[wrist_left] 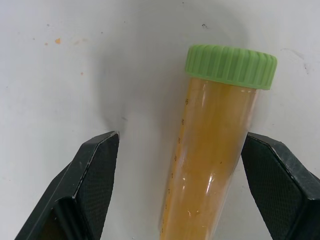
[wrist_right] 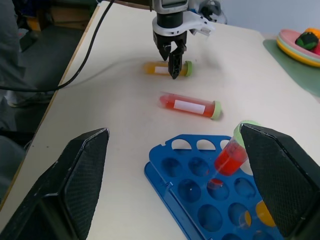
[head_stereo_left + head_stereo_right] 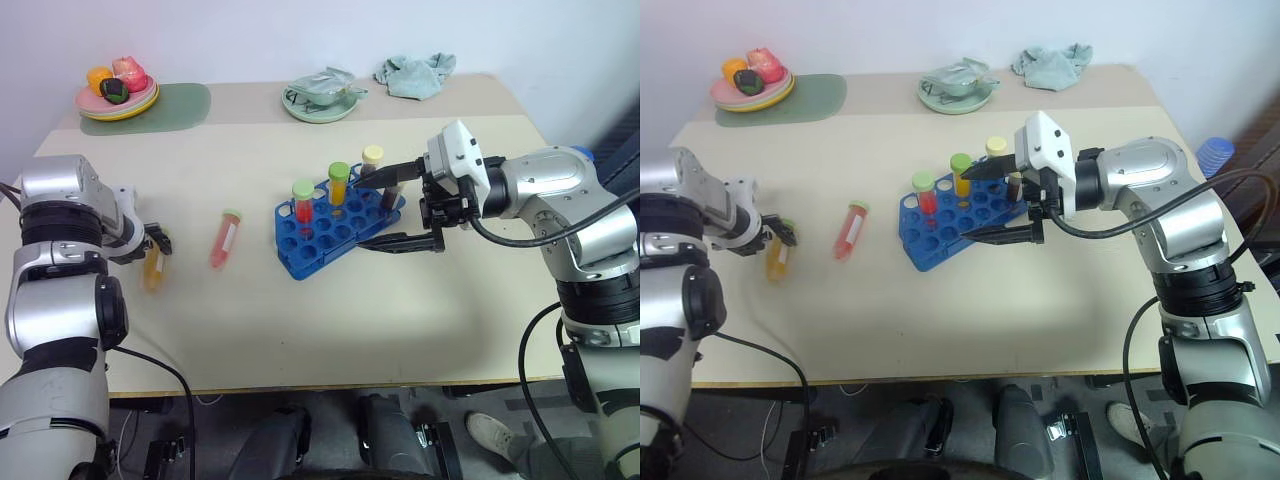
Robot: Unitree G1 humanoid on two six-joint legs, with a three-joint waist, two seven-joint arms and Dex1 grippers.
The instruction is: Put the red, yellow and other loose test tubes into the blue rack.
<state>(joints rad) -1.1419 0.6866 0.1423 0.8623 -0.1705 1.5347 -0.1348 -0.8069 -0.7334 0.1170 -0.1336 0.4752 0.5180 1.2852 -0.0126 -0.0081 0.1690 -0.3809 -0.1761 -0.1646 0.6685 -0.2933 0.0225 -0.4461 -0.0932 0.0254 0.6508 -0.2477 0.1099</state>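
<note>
My left jaws (image 1: 175, 190) straddle the yellow tube (image 1: 215, 150) near the desk's (image 3: 330, 340) left edge, unclenched. Red tube (image 3: 224, 240) lies mid-desk. Blue rack (image 3: 335, 228) holds four tubes; right jaws (image 3: 392, 205) gape beside it.

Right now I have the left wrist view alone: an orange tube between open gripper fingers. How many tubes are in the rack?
Observer: Four stand in the rack: a red tube, an orange tube and two brown tubes.
Operator: Any other loose one?
Observer: Yes, a loose red tube lies on the table, between the left gripper and the rack.
Operator: And the right gripper?
Observer: The right gripper is open at the rack's right end, holding nothing.
</note>
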